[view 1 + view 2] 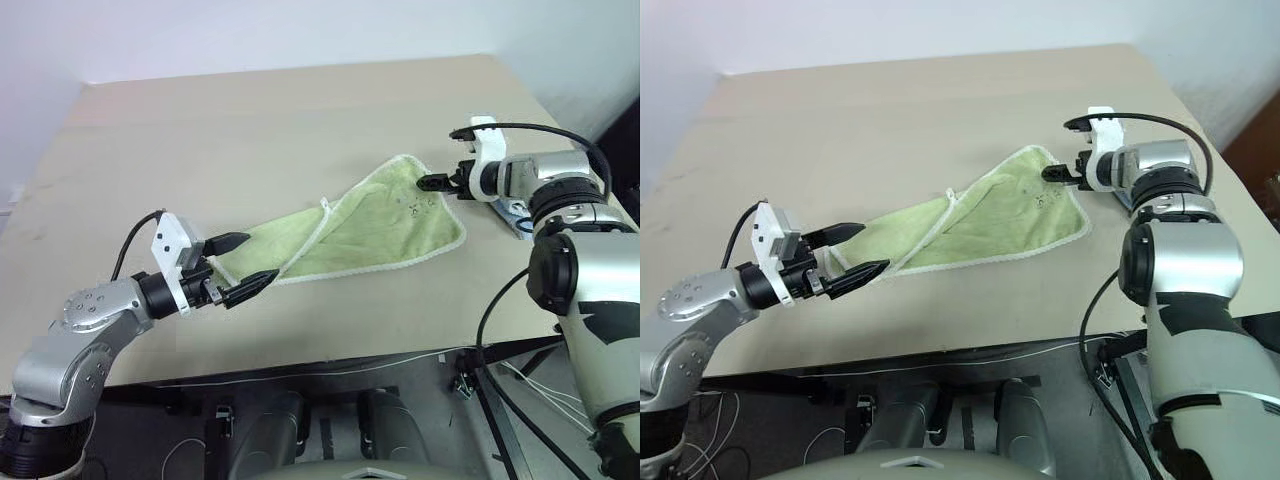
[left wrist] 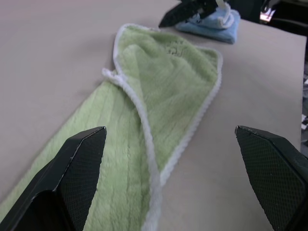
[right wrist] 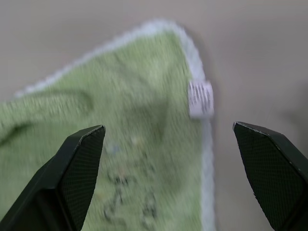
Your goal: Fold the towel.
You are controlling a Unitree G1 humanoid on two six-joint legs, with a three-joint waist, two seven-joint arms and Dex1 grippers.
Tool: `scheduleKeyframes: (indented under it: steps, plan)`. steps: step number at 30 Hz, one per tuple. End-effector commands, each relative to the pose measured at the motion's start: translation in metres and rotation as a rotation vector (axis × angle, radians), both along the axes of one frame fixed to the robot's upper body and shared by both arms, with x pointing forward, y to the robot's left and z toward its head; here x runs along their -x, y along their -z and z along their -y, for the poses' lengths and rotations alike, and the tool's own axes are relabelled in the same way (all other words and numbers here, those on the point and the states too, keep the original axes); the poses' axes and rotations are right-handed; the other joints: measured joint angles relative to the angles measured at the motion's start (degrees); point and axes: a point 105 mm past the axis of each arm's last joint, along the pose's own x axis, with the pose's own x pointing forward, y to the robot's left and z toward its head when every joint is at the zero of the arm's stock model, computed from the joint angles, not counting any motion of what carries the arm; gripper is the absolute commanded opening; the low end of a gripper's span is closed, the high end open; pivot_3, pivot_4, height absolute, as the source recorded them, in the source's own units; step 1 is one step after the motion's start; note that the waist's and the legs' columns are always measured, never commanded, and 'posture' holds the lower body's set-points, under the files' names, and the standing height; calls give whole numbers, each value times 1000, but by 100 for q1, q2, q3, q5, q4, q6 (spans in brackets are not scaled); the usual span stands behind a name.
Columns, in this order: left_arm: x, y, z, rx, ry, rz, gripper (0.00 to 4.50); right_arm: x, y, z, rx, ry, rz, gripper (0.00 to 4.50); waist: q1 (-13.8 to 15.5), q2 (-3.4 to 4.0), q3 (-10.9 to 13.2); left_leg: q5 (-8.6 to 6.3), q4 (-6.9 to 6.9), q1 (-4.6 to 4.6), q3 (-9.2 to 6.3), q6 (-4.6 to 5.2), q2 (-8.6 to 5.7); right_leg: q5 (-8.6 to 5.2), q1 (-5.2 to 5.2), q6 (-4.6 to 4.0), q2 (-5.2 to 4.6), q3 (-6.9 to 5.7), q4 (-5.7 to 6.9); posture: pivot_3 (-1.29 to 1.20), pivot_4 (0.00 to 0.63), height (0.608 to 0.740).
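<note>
Large beige table (image 1: 300, 120) with a dark front edge, plain white wall (image 1: 250, 30) behind it, darker floor (image 1: 625, 130) past the far right corner, loose white cables (image 1: 540, 385) hanging beneath the table's right side, soft even light.

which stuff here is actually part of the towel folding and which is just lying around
Part of the job:
- towel, light green, lying partly folded on the table
- left gripper, open at the towel's near end
- right gripper, open over its far corner

Just lying about:
- blue cloth, beside the towel's far corner
- table
</note>
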Motion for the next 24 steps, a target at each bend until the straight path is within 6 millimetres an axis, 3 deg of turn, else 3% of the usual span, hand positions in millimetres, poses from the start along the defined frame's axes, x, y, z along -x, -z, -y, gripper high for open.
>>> scheduleKeyframes:
  steps: [1, 13, 18, 23, 24]
  plan:
    - [-2, -4, 2, -3, 30, 34, 4500, 6, -9, 10, 24, -44, 2, 4477, 0, 0, 0, 0, 0, 0, 2, 0, 0, 0, 0, 0, 0, 1, 0, 0, 150, 740]
    - [-9, -5, 11, 15, 68, 46, 4500, 35, 9, 35, -8, -104, -109, 4477, 23, -1, -1, -9, 7, 0, 36, 14, 1, 2, -12, 3, 0, 38, 5, 0, 150, 740]
    - [-12, -6, 16, 16, 77, 44, 4500, 47, 16, 34, 7, -162, -121, 4477, 18, -2, -1, -9, 8, 0, 39, 15, 1, 3, -13, 5, 0, 41, 7, 0, 150, 740]
    - [-16, -7, 18, 19, 86, 44, 4500, 61, 30, 19, 61, -265, -142, 4477, 21, -4, -2, -10, 10, 0, 40, 16, 2, 3, -14, 7, 1, 42, 7, 0, 150, 740]
    - [-16, -6, 17, 17, 87, 44, 4500, 62, 33, 18, 78, -272, -143, 4303, 17, -5, -3, -11, 11, 0, 40, 17, 2, 4, -13, 8, 1, 42, 7, 0, 150, 740]
